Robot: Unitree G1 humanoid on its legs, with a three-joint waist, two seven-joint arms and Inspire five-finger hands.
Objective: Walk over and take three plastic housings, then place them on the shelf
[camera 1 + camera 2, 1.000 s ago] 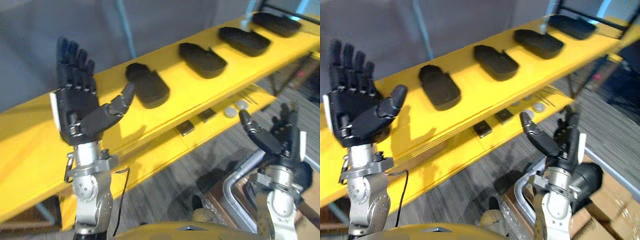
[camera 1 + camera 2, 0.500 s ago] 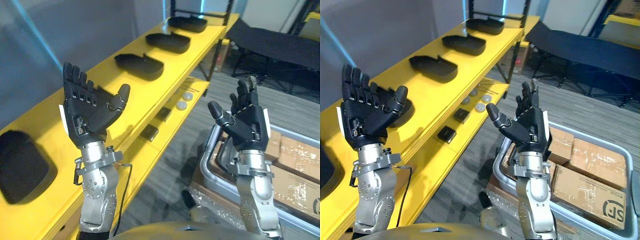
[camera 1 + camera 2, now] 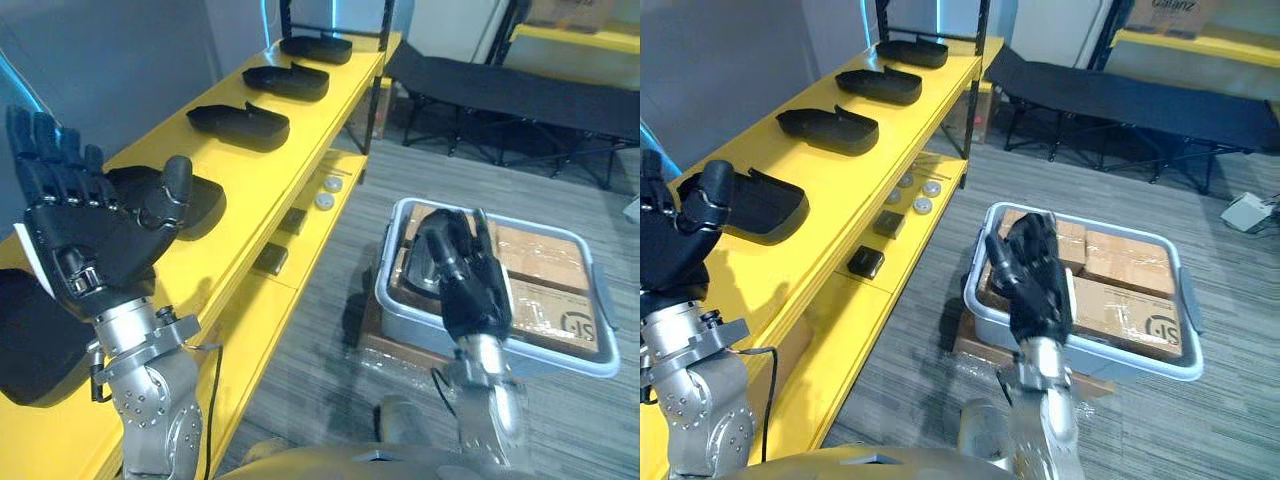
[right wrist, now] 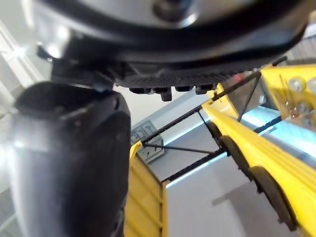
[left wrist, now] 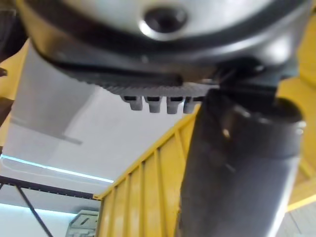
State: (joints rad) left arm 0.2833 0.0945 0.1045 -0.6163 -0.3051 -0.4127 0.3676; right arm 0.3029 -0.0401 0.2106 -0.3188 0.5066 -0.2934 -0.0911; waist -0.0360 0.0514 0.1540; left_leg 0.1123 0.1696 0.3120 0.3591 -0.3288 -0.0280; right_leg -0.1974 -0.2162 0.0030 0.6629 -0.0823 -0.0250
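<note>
Yellow shelf [image 3: 240, 215] top level: five black plastic housings [image 3: 238, 123] in a row | I read left robot hand [image 3: 85, 250] raised beside the shelf, fingers spread, empty | right robot hand [image 3: 470, 285] raised before grey bin [image 3: 560, 352] of cardboard boxes [image 3: 545, 255], fingers relaxed, holding nothing

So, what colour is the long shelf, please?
Bright yellow; the long shelf shows best in the right eye view.

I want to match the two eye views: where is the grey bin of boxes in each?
Left eye view: grey bin, right of centre, partly behind the right hand.
Right eye view: centre-right, past that hand.
Shared landmark: the yellow shelf, left of it in both.
</note>
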